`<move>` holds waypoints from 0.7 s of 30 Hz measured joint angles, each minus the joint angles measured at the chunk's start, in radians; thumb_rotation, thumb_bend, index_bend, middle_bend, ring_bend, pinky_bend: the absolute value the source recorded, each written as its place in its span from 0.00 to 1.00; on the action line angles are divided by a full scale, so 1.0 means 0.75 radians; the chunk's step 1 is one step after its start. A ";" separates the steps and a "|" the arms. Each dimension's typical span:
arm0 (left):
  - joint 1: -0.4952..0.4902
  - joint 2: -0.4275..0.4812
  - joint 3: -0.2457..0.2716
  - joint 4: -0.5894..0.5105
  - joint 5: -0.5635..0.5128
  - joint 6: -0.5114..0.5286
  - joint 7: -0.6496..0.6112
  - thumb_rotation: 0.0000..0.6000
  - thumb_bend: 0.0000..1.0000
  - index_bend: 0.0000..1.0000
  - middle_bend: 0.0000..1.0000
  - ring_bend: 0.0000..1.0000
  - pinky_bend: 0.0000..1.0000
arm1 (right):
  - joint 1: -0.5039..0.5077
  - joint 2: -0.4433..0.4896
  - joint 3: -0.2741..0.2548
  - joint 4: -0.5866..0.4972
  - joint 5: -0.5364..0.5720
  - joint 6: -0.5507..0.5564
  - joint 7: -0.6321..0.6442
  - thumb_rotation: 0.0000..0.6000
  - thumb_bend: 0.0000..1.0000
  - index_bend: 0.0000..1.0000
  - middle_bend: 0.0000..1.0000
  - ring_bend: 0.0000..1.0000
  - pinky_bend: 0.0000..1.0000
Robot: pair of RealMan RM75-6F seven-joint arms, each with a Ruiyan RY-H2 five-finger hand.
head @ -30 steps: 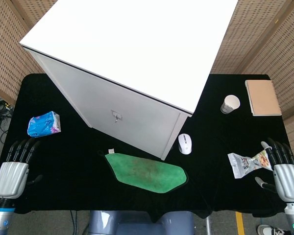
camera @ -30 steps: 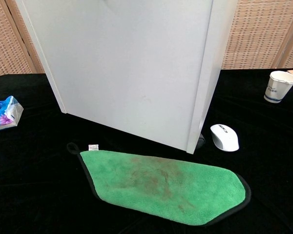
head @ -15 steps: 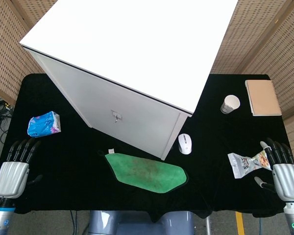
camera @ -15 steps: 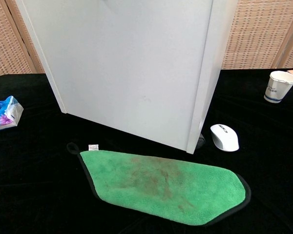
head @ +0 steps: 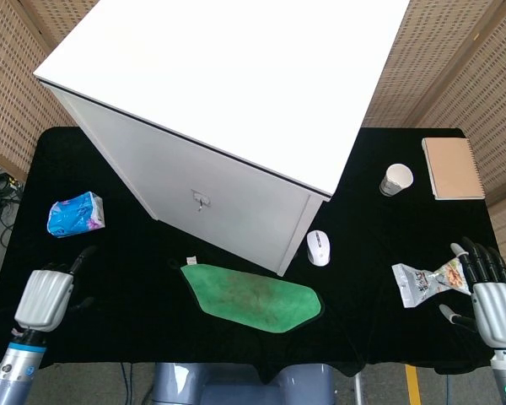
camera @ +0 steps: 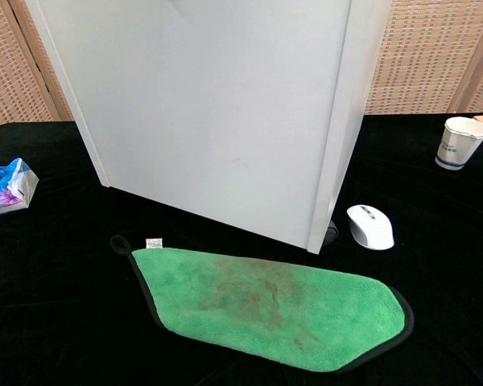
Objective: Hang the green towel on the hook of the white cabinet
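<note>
The green towel (head: 253, 295) lies flat on the black table in front of the white cabinet (head: 228, 93); in the chest view the green towel (camera: 274, 304) shows a black loop (camera: 118, 241) and a white label at its left tip. A small metal hook (head: 201, 201) sits on the cabinet's front face, above the towel's left end. My left hand (head: 46, 297) hovers at the table's near left corner, well left of the towel, holding nothing, fingers pointing toward the cabinet. My right hand (head: 489, 295) is at the near right edge, fingers spread, empty. Neither hand appears in the chest view.
A blue tissue pack (head: 76, 213) lies left of the cabinet. A white mouse (head: 318, 247) sits by the cabinet's right corner. A snack packet (head: 426, 281) lies just left of my right hand. A paper cup (head: 396, 179) and a brown notebook (head: 453, 168) are at the far right.
My left hand has shifted right toward the towel and turned, so its fingers show less from above. The right hand has barely moved. The towel lies as before.
</note>
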 measured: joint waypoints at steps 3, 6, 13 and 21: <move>-0.046 -0.021 -0.009 0.007 -0.011 -0.074 0.018 1.00 0.10 0.18 0.79 0.63 0.56 | -0.001 0.003 0.001 0.000 0.001 0.002 0.008 1.00 0.09 0.03 0.00 0.00 0.00; -0.104 -0.054 -0.025 0.020 -0.033 -0.163 0.054 1.00 0.12 0.19 0.80 0.64 0.57 | -0.001 0.005 0.003 -0.001 0.004 0.002 0.017 1.00 0.09 0.03 0.00 0.00 0.00; -0.272 -0.149 -0.073 0.048 -0.180 -0.448 0.185 1.00 0.14 0.21 0.81 0.65 0.58 | -0.002 0.014 0.009 0.002 0.012 0.003 0.049 1.00 0.09 0.03 0.00 0.00 0.00; -0.440 -0.291 -0.125 0.063 -0.402 -0.625 0.374 1.00 0.21 0.28 0.81 0.65 0.58 | -0.003 0.023 0.013 0.004 0.016 0.005 0.078 1.00 0.09 0.03 0.00 0.00 0.00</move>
